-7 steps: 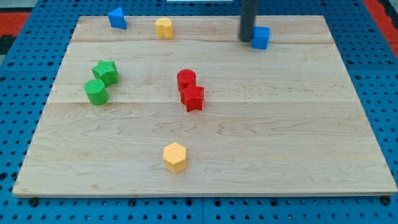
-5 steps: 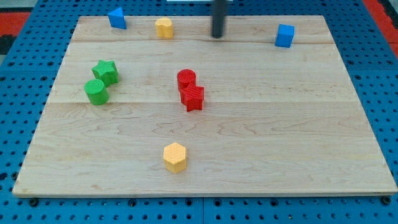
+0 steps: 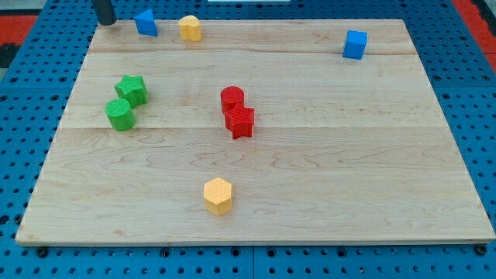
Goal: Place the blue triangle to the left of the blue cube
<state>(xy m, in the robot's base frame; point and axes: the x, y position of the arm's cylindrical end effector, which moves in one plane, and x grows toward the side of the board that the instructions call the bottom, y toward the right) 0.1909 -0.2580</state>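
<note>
The blue triangle stands at the top left of the wooden board. The blue cube stands at the top right, far from the triangle. My tip is at the board's top left corner, a little to the left of the blue triangle and apart from it. A yellow heart stands just to the right of the triangle.
A green star and a green cylinder stand together at the left. A red cylinder touches a red star in the middle. A yellow hexagon is near the bottom.
My tip swept left along the top edge, from beside the blue cube to the top left corner. The blue cube shifted right. The yellow heart moved left and slightly up.
</note>
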